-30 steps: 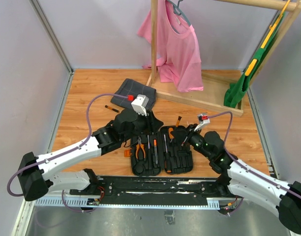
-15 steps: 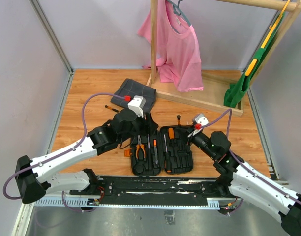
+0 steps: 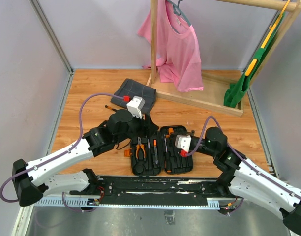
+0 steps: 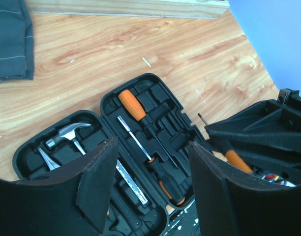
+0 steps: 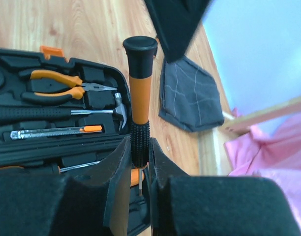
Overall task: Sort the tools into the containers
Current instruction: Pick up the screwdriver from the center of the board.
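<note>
Checking my right gripper [image 5: 139, 147]: it is pressed together on a slim screwdriver [image 5: 140, 83] with a smooth orange grip, black ribbed collar and rounded black cap. The shaft shows between my pads. My left gripper [image 4: 151, 147] stands spread, holding nothing, over the open tool case [image 4: 158, 101]; its fingers cover the near edge. The case, black moulded plastic, lies on the wood-grain table [image 4: 91, 54]. A steel-headed hammer [image 4: 67, 132] and orange-handled pliers [image 5: 57, 78] sit in its recesses. Any lettering is too small to read.
</note>
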Controlling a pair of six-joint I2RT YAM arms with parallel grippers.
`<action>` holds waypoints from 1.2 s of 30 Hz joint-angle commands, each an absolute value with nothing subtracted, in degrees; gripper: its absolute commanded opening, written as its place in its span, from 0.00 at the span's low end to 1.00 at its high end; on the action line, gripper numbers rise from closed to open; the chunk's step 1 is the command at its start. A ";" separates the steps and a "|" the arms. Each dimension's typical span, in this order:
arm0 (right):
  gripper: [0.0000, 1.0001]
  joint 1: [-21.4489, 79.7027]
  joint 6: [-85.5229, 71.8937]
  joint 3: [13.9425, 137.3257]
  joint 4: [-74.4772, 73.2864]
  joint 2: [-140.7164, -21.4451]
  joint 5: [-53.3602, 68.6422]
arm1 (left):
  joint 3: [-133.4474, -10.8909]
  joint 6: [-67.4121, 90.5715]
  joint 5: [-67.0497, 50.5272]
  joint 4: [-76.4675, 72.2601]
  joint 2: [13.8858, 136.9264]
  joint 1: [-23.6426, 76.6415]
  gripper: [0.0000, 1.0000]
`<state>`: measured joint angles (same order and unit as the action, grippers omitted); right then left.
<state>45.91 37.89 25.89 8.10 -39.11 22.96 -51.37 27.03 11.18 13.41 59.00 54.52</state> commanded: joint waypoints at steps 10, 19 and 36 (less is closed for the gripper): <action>0.01 57.50 72.87 33.49 -12.66 -43.85 11.61 | -48.76 26.73 -0.41 8.26 61.49 55.06 0.66; 0.01 59.69 78.29 34.51 -14.08 -45.52 5.21 | -44.89 27.25 -8.17 4.32 63.60 57.75 0.61; 0.01 62.39 83.66 34.11 -14.49 -45.79 2.76 | -47.44 23.88 -10.74 6.06 71.43 59.24 0.46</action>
